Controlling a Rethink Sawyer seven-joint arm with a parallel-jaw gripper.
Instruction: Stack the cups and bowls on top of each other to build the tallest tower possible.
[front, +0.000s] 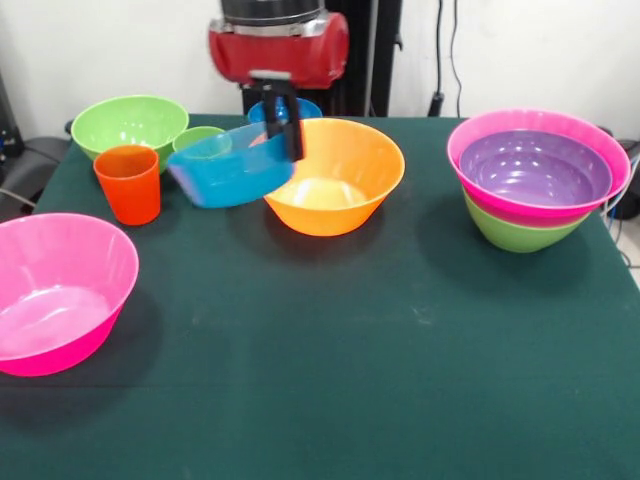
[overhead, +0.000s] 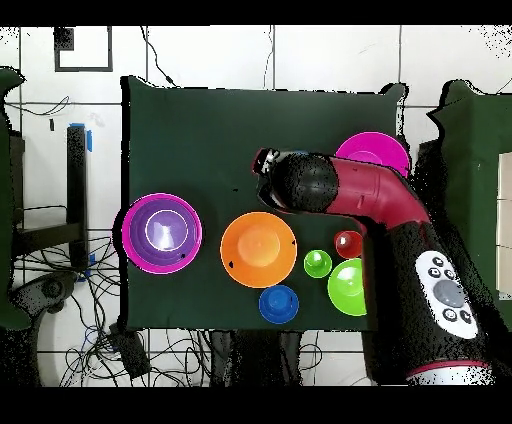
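Pink and empty, a big bowl (front: 55, 295) sits at the near left corner of the green-clothed table (front: 350, 360) in the front view. Behind it stand an orange-red cup (front: 128, 184), a light green cup (front: 198, 139) and a green bowl (front: 129, 124). The red and black arm (front: 280, 45) hangs over the table's middle, its gripper (front: 283, 115) pinching the rim of a blue bowl (front: 230, 166), which is held tilted and clear of the cloth, just left of the orange bowl (front: 335, 176). A second blue bowl (front: 285, 108) peeks out behind the gripper. At right stands the tower (front: 538, 178): a purple bowl nested in a pink one, on a green base.

From overhead, the arm (overhead: 380, 215) reaches across from the lower right, hiding the gripper and apparently the held bowl. The tower (overhead: 162, 233) shows at left, the orange bowl (overhead: 258, 250) at centre, a blue bowl (overhead: 279, 303) below it, both cups (overhead: 333, 254) and the green bowl (overhead: 348, 287) to the right, the pink bowl (overhead: 372, 150) above.
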